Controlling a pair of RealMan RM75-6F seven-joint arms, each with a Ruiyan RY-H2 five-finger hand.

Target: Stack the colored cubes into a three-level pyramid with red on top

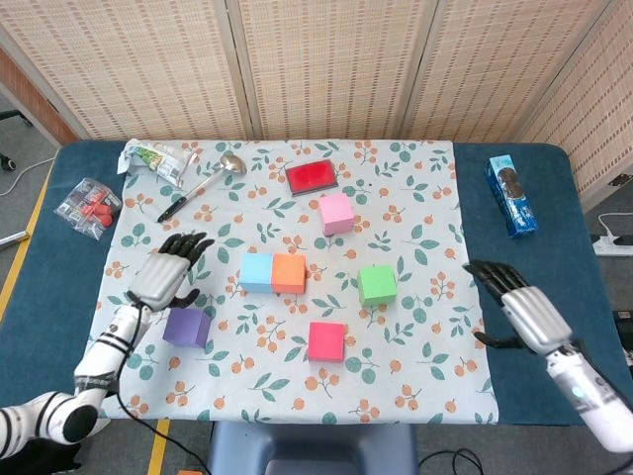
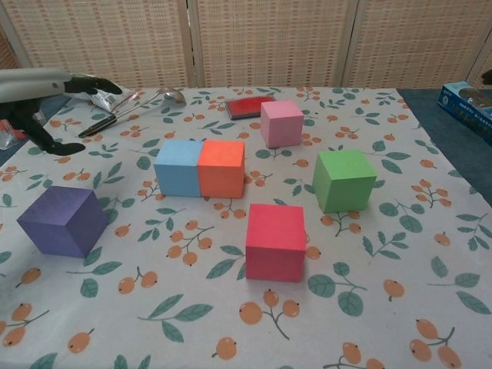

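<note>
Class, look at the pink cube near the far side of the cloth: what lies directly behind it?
Behind the pink cube lies a flat red block on the floral cloth, apart from it. In the chest view the cube covers its near corner.

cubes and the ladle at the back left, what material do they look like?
Cubes, e.g. the green cube and purple cube: probably foam or painted wood; flat matte faces, no glare, slightly soft edges. Ladle: metal bowl with a bright sheen, and a dark handle, probably plastic.

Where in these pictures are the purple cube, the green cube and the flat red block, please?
purple cube (image 2: 63, 221): chest view, on its top face.
green cube (image 2: 344, 180): chest view, on its front face.
flat red block (image 1: 312, 176): head view, middle of its top surface.
</note>
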